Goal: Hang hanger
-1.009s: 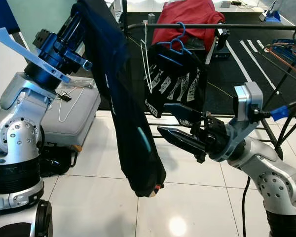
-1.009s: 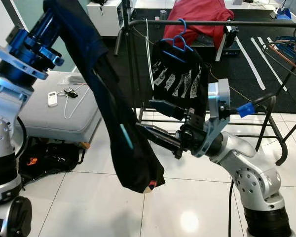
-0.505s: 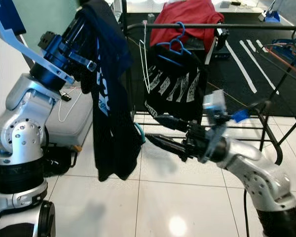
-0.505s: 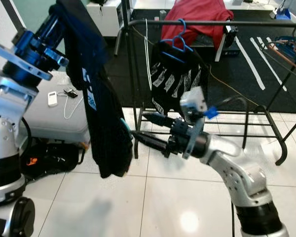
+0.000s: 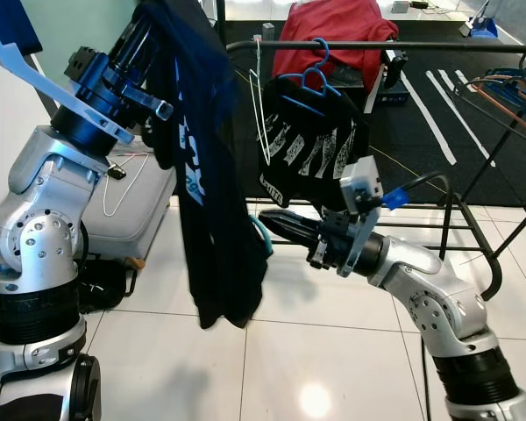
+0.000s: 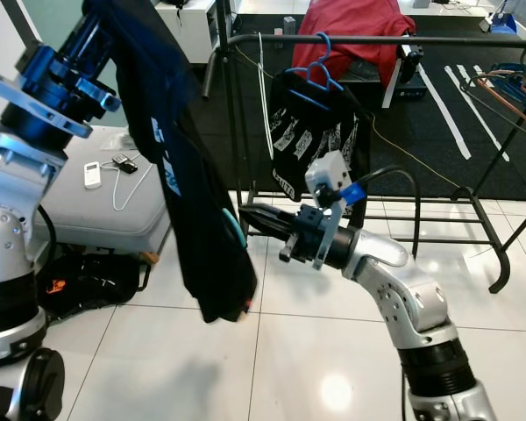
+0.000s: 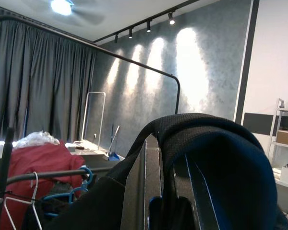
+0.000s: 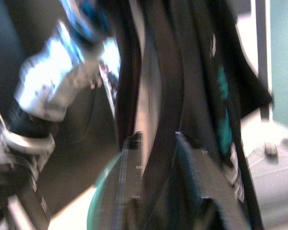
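With the left gripper clamped on the dark garment short of the rail, the right gripper, fingers narrowly parted, reaches the teal hanger at its side; next, lift to the rail.

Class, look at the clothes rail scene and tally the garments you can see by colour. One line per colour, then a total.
Dark navy garment with blue print, held up by the left tool: 1
Black garment with white print, on the blue hanger on the rail: 1
Red garment behind the rail: 1
Total: 3
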{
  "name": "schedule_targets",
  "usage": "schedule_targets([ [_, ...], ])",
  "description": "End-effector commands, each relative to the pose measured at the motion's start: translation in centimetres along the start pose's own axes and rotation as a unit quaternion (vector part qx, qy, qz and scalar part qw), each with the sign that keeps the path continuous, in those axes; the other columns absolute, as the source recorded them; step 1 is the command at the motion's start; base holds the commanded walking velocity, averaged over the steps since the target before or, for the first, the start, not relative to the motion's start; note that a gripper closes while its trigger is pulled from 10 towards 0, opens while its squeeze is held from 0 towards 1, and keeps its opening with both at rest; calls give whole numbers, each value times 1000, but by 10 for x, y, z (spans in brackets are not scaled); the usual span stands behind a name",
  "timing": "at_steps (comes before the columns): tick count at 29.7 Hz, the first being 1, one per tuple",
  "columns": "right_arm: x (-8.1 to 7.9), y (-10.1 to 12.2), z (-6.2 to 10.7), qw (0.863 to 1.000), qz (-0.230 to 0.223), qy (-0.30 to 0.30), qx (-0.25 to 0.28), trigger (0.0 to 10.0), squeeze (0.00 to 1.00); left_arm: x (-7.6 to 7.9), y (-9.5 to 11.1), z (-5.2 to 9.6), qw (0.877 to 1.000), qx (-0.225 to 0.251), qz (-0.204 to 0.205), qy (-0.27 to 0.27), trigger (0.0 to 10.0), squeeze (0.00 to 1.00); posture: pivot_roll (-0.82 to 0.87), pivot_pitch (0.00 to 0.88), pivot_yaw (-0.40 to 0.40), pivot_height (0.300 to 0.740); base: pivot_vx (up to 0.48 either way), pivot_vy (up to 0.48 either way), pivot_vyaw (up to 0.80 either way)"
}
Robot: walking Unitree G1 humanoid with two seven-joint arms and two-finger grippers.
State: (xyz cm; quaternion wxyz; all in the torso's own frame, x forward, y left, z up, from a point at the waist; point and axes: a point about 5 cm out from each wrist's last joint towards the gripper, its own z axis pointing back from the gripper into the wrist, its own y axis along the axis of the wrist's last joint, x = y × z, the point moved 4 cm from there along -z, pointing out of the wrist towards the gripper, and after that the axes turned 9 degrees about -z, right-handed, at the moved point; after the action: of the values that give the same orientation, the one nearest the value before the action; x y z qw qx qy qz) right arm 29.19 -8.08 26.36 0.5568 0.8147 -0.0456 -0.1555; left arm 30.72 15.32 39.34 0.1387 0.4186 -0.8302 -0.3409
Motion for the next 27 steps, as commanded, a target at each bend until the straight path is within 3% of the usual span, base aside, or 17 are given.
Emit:
schedule_targets([
  [1, -4, 16, 4, 999, -10, 8, 39, 10000, 1000, 3, 11, -2, 1000, 16, -11, -7, 10000, 0, -106, 139, 33, 740, 0, 0, 0],
  [5, -13, 35, 14, 996, -19, 21, 87, 10000, 1000, 3, 9, -2, 1000, 15, -10, -5, 10000, 0, -107, 139, 33, 740, 0, 0, 0],
  [11, -22, 36, 16, 996, -12, 26, 80, 10000, 1000, 3, 9, -2, 1000, 15, -8, -6, 10000, 0, -118, 141, 37, 740, 0, 0, 0],
  [14, -28, 8, -4, 1000, 0, 13, 12, 10000, 1000, 6, 7, -5, 1000, 17, -3, -8, 10000, 0, -130, 140, 44, 740, 0, 0, 0],
  [17, -30, -1, -11, 1000, 2, 6, -10, 10000, 1000, 7, 6, -6, 1000, 17, -2, -9, 10000, 0, -130, 140, 44, 740, 0, 0, 0],
  [18, -24, -18, -26, 999, 4, -26, -46, 10000, 1000, 9, 4, -7, 1000, 15, -3, -10, 10000, 0, -127, 136, 42, 740, 0, 0, 0],
  [23, -2, -44, -47, 990, 11, -95, -102, 10000, 984, 11, 3, -8, 1000, 16, -3, -9, 10000, 0, -123, 133, 39, 740, 0, 0, 0],
  [24, 0, -45, -48, 990, 10, -98, -104, 10000, 0, 11, 3, -8, 1000, 16, -3, -9, 10000, 0, -123, 133, 39, 740, 0, 0, 0],
  [27, 0, -43, -62, 991, 7, -95, -92, 10000, 0, 11, 3, -9, 1000, 16, -2, -9, 10000, 0, -119, 132, 36, 740, 0, 0, 0],
])
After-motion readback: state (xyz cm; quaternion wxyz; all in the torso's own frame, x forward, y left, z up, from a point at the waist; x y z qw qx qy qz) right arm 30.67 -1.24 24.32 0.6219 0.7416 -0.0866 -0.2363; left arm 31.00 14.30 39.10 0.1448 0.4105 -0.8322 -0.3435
